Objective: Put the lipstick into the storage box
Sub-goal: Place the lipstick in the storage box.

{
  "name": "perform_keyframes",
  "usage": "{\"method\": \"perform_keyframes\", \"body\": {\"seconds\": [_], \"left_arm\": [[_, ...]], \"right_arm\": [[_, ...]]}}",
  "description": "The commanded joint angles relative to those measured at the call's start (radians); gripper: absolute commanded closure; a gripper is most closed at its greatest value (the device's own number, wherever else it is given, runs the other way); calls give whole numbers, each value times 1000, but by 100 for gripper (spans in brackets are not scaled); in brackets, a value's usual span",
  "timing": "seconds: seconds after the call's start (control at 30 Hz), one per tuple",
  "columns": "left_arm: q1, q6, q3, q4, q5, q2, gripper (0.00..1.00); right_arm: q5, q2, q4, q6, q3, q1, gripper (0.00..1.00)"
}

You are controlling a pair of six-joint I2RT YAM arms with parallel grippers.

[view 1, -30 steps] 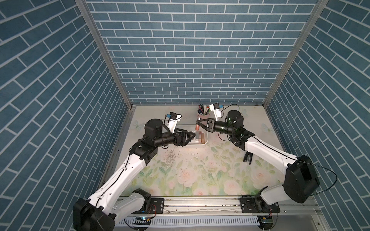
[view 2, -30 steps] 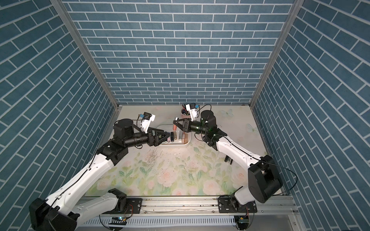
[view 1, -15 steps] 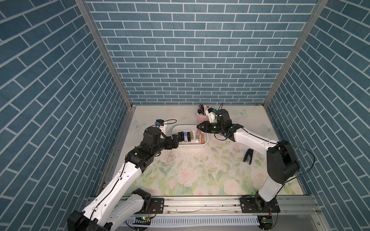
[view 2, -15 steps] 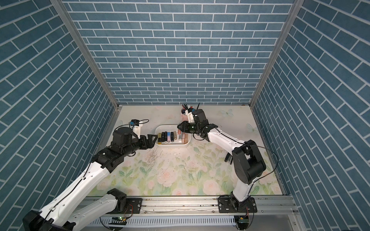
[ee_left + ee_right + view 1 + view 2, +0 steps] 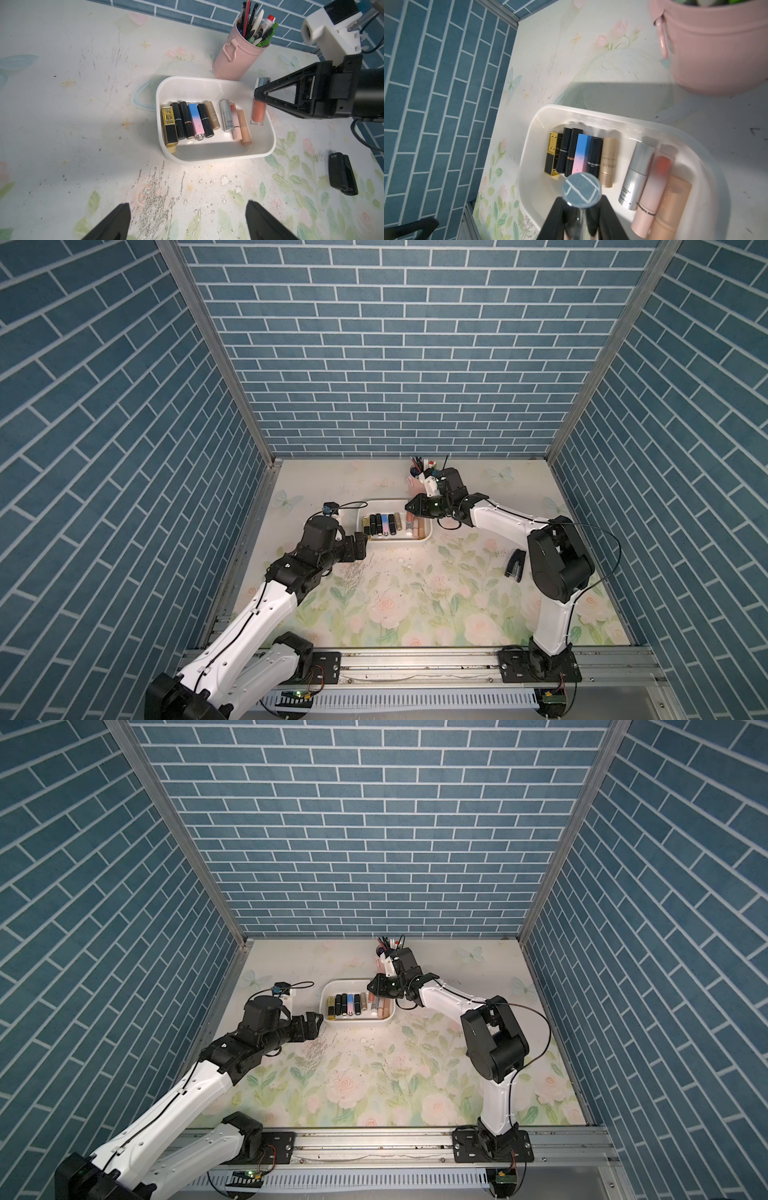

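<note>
The white storage box lies at the back middle of the table, with several lipsticks in a row inside it. My right gripper is shut on a clear lipstick with coral filling and a mirrored cap. It holds the lipstick upright over the box's right end. I cannot tell whether the lipstick's foot touches the box. My left gripper stands open and empty just off the box's front left corner.
A pink pen cup full of pens stands right behind the box's right end, close to my right wrist. A black stapler lies on the floral mat to the right of the box.
My left gripper has come down and to the left, open. My right arm has folded in, keeping the lipstick over the box's right end.
</note>
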Motion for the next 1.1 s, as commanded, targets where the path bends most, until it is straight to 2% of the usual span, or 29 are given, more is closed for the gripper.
{"method": "perform_keyframes", "body": {"seconds": [0.0, 0.33, 0.57, 1.07], "left_arm": [[6, -1, -8, 0, -15, 6, 7], [6, -26, -57, -3, -36, -61, 6], [6, -3, -28, -24, -32, -13, 6], [6, -3, -43, -14, -53, -44, 4]], "right_arm": [[24, 25, -21, -52, 38, 8, 93], [65, 103, -112, -102, 129, 25, 93], [113, 144, -151, -116, 178, 31, 93], [179, 223, -211, -131, 257, 43, 93]]}}
